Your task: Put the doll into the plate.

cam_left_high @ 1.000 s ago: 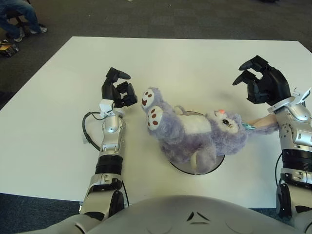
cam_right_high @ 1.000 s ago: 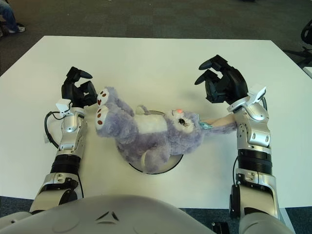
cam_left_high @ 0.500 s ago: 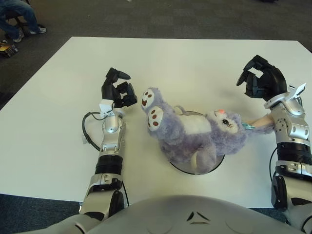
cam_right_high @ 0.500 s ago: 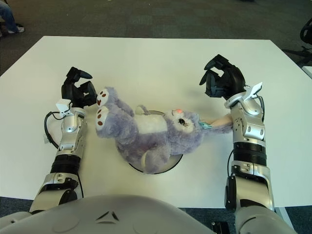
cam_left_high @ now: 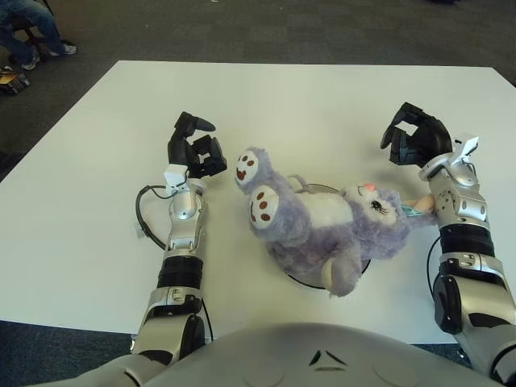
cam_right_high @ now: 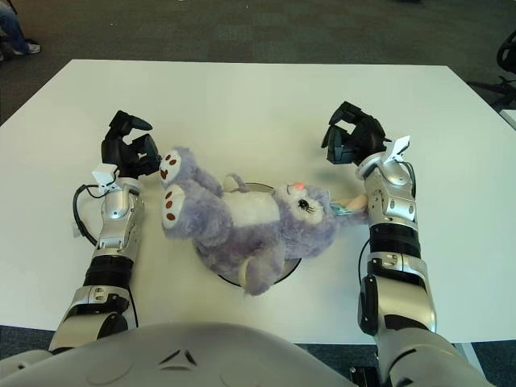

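Note:
A purple plush rabbit doll (cam_left_high: 322, 222) lies on its back across a round plate (cam_left_high: 300, 280); only slivers of the plate's dark rim show around it. The feet point left and the head right. One pink ear (cam_left_high: 419, 203) reaches under my right wrist. My right hand (cam_left_high: 411, 139) hovers just beyond the doll's head at the right, fingers loosely curled and holding nothing. My left hand (cam_left_high: 193, 145) shows left of the doll's feet, fingers relaxed and empty, a small gap apart from them.
The white table (cam_left_high: 322, 97) stretches out behind the doll and the hands. A black cable (cam_left_high: 145, 211) loops beside my left forearm. Dark carpet surrounds the table, and a seated person's legs (cam_left_high: 32, 28) show at the far left corner.
My right hand has drawn in leftward and toward the doll's head, its fingers curling in from a spread pose. The doll has shifted, its legs rolling slightly downward. The left hand has not moved.

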Available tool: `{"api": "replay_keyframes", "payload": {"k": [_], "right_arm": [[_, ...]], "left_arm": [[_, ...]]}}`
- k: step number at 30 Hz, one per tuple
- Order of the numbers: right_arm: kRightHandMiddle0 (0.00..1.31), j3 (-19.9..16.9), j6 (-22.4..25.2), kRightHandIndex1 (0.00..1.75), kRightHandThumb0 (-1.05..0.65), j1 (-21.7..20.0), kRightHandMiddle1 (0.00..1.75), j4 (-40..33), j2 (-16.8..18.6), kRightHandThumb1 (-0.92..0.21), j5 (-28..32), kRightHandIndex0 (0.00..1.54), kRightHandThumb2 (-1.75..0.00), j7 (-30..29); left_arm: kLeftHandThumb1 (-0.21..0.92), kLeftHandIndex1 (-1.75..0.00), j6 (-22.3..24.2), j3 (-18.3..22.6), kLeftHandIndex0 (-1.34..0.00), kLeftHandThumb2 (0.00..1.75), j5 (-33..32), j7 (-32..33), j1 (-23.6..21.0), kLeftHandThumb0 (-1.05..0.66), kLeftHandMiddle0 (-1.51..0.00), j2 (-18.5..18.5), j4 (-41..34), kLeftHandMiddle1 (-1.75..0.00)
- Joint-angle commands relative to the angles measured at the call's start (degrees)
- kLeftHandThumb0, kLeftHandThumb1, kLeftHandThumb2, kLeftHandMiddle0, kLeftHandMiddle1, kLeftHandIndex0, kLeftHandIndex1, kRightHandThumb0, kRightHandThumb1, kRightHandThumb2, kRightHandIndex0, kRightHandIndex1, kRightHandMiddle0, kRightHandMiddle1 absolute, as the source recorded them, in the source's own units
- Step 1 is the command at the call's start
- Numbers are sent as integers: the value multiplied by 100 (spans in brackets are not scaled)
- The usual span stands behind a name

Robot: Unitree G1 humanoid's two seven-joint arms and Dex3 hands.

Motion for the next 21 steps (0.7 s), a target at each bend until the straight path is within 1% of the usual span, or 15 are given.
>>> {"api": "replay_keyframes", "payload": {"k": [1,7,13,15,21], "right_arm": [[73,41,-192,171,-1,-63,174,395,139,7,-108,86,-174,-14],[71,87,-316,173,-1,-33,175,571,302,7,-81,87,-175,100],[80,145,-398,174,-1,169,159,432,552,11,-23,91,-175,196],[81,157,-402,175,-1,237,158,348,609,12,-6,92,-175,225],[77,232,-306,175,-1,403,161,89,703,10,-1,91,-175,304]], "left_arm": [[34,-175,-47,3,-59,128,-34,-4,368,-47,-130,-20,266,-175],[34,-175,-8,3,-59,128,-62,-40,373,-47,-129,-4,250,-175],[34,-175,17,7,-59,129,-106,-84,376,-47,-130,11,238,-175],[33,-175,23,6,-60,129,-105,-79,377,-47,-130,10,235,-175],[33,-175,57,3,-60,130,-89,-53,378,-48,-130,13,222,-175]]}}
